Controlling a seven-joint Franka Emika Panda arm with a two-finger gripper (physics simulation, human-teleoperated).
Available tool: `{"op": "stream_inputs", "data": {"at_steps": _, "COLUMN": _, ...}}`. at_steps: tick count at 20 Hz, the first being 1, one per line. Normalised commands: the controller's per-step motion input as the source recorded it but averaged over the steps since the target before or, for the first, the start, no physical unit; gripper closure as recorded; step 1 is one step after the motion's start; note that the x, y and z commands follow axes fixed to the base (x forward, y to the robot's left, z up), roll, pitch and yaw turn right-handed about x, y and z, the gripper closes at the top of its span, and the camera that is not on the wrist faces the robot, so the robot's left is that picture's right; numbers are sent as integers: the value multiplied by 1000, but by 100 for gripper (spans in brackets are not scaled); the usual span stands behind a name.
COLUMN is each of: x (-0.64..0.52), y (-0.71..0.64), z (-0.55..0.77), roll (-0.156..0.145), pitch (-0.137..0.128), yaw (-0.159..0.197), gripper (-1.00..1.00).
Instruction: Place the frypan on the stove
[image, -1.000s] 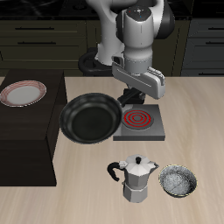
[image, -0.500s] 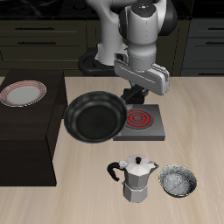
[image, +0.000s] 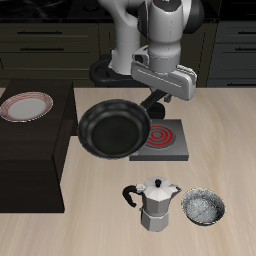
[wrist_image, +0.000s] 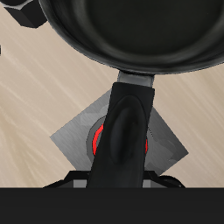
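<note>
Tool clamped on frypan handle, keeping pan aloft and tilted, clear of bench. Bowl hanging beside stove, overlapping its edge, handle above coil, likely for swinging pan centrally over burner before lowering.

In the wrist view the frypan is cut off by the picture's edge, and its handle hides most of the stove's red coil beneath the hand. The hand's fingertips are visible at the bottom of the wrist view, closed on the handle.
</note>
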Motion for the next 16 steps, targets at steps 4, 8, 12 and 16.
{"op": "stream_inputs", "data": {"at_steps": 4, "x": -123, "y": 13, "z": 53, "roll": -11, "pitch": -8, "yaw": 42, "gripper": 100}}
{"op": "stream_inputs", "data": {"at_steps": 8, "x": -129, "y": 49, "z": 36, "roll": -24, "pitch": -13, "yaw": 32, "gripper": 100}}
{"op": "stream_inputs", "data": {"at_steps": 12, "x": -228, "y": -118, "z": 44, "roll": -57, "pitch": -49, "yaw": 48, "gripper": 100}}
{"op": "stream_inputs", "data": {"at_steps": 16, "x": -129, "y": -206, "z": -12, "roll": -35, "pitch": -1, "yaw": -20, "gripper": 100}}
